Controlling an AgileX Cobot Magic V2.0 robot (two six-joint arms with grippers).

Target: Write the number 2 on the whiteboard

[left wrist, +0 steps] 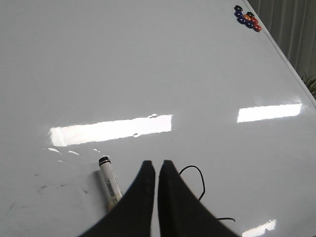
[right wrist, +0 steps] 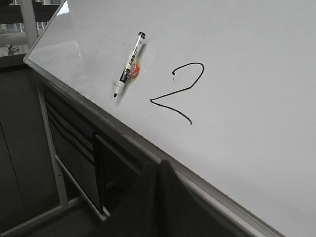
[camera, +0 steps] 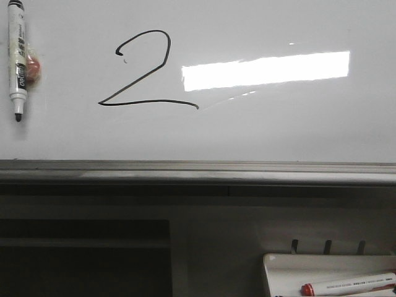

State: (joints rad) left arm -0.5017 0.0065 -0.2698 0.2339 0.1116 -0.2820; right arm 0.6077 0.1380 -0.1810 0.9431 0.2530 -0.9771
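The whiteboard (camera: 278, 130) fills the front view, with a grey rail along its bottom. A black number 2 (camera: 143, 73) is drawn on it, left of a bright reflection. A white marker with a black tip (camera: 17, 55) sticks upright on the board at far left. In the left wrist view my left gripper (left wrist: 155, 164) is shut and empty, with the marker (left wrist: 110, 180) beside it and part of the number 2 (left wrist: 196, 175) on the other side. In the right wrist view my right gripper (right wrist: 158, 163) is shut and empty by the rail, below the number 2 (right wrist: 178, 91) and marker (right wrist: 128, 64).
A small white tray (camera: 284, 266) with a red-capped marker (camera: 349, 284) hangs below the board at lower right. Dark shelving (camera: 86, 253) sits under the rail. A cluster of coloured magnets (left wrist: 247, 19) sits near a board corner.
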